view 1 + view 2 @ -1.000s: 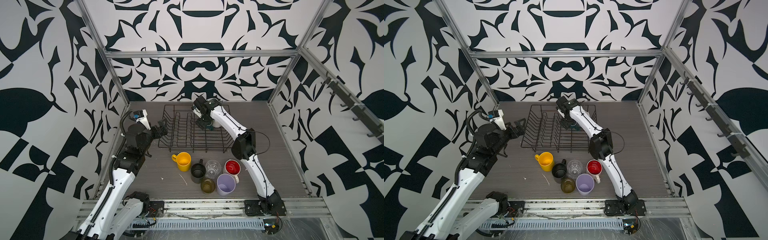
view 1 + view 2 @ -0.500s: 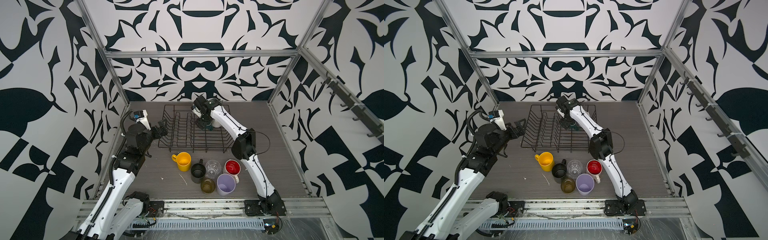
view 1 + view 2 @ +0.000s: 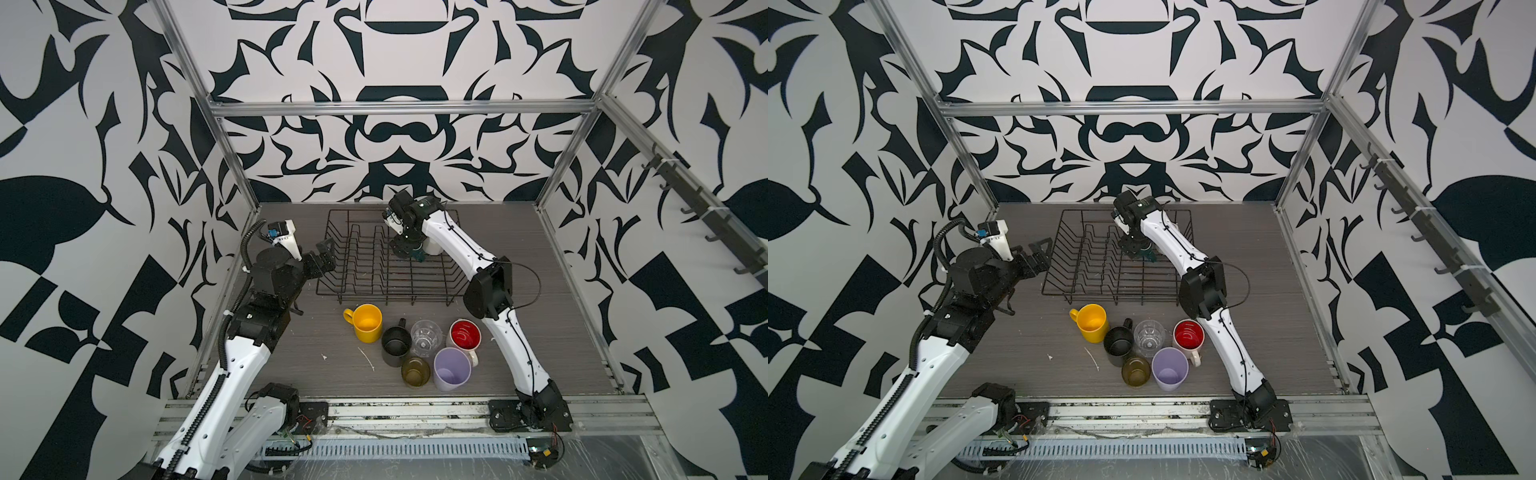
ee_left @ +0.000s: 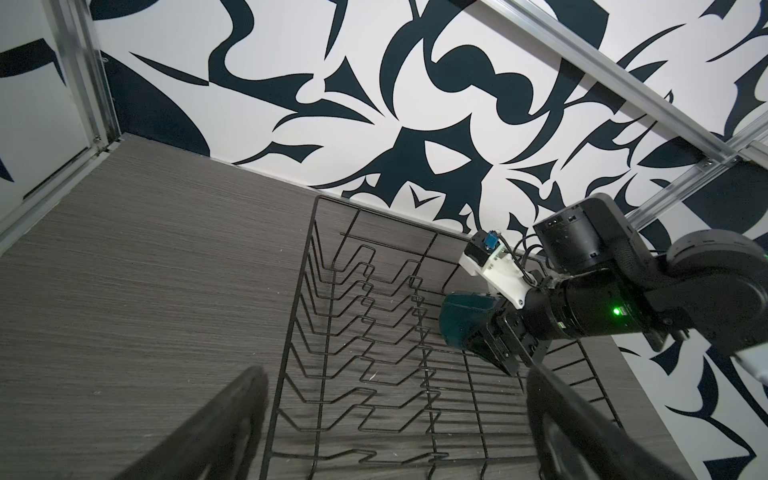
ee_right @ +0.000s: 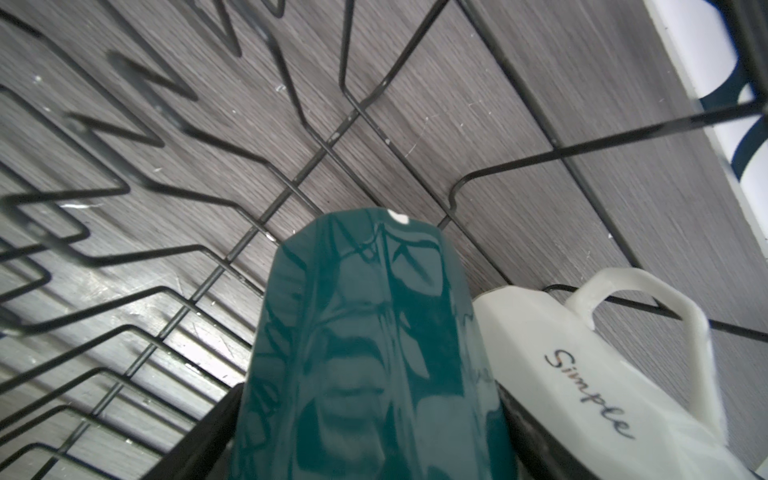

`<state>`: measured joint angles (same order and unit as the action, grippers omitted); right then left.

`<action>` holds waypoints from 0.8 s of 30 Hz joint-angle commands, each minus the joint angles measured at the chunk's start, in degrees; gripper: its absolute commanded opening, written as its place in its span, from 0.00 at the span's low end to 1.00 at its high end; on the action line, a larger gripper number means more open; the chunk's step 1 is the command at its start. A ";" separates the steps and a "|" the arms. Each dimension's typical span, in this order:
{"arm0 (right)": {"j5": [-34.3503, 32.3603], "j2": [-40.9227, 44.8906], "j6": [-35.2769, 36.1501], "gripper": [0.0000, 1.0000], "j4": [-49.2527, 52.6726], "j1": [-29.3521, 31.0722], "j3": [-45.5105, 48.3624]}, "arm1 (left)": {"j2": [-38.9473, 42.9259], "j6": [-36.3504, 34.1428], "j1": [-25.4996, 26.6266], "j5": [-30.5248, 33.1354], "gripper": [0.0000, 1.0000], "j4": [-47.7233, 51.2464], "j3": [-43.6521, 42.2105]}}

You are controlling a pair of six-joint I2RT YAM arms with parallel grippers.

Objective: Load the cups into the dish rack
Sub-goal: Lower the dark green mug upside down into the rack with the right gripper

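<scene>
Right gripper (image 3: 409, 250): clamped on teal mug (image 5: 365, 353), far side of dish rack (image 3: 390, 293).
Left gripper (image 3: 325, 255): fingers apart, empty.
Risk: a tilted release could knock it into the neighbouring white mug (image 5: 582, 374).

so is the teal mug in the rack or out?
In: teal mug is within the dish rack wires, gripped by the right gripper, beside the white mug.

Grey table (image 3: 316, 365) bearing dish rack (image 3: 365, 266), cups (image 3: 365, 324)
</scene>
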<state>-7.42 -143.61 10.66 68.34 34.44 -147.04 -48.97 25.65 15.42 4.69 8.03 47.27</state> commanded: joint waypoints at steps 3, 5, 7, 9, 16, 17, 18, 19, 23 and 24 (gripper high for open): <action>1.39 2.90 -0.56 0.73 -0.92 0.00 -2.46 | 0.15 0.19 -0.20 -0.59 0.99 0.14 -0.69; 1.61 2.90 -0.65 0.75 -0.92 -0.06 -2.39 | 0.10 0.19 -0.13 -0.64 1.00 0.14 -0.75; 1.62 2.90 -0.65 0.75 -1.05 0.00 -2.41 | 0.11 0.21 -0.21 -0.60 1.00 0.14 -0.77; 1.62 2.90 -0.66 0.76 -1.10 -0.04 -2.39 | 0.10 0.24 -0.16 -0.60 1.00 0.14 -0.83; 2.39 2.89 -0.58 0.89 -1.17 -0.24 -2.45 | 0.02 0.20 -0.18 -0.69 1.00 0.14 -0.76; 2.49 2.90 -0.57 0.89 -1.19 -0.25 -2.44 | 0.06 0.19 -0.16 -0.70 1.00 0.14 -0.72; 2.58 2.90 -0.61 0.92 -1.23 -0.25 -2.45 | 0.10 0.19 -0.18 -0.72 1.00 0.14 -0.83; 2.59 2.91 -0.58 0.93 -1.27 -0.22 -2.39 | 0.10 0.19 -0.15 -0.73 0.99 0.14 -0.76; 2.85 1.43 -0.58 0.93 -1.44 -0.27 -2.42 | 0.06 0.19 -0.17 -0.71 0.99 0.14 -0.73; 2.98 1.40 -0.64 0.93 -1.47 -0.25 -2.42 | 0.10 0.19 -0.15 -0.73 1.00 0.15 -0.69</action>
<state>-4.99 -143.63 10.46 67.40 34.22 -147.37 -48.97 25.65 15.42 4.47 8.03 47.27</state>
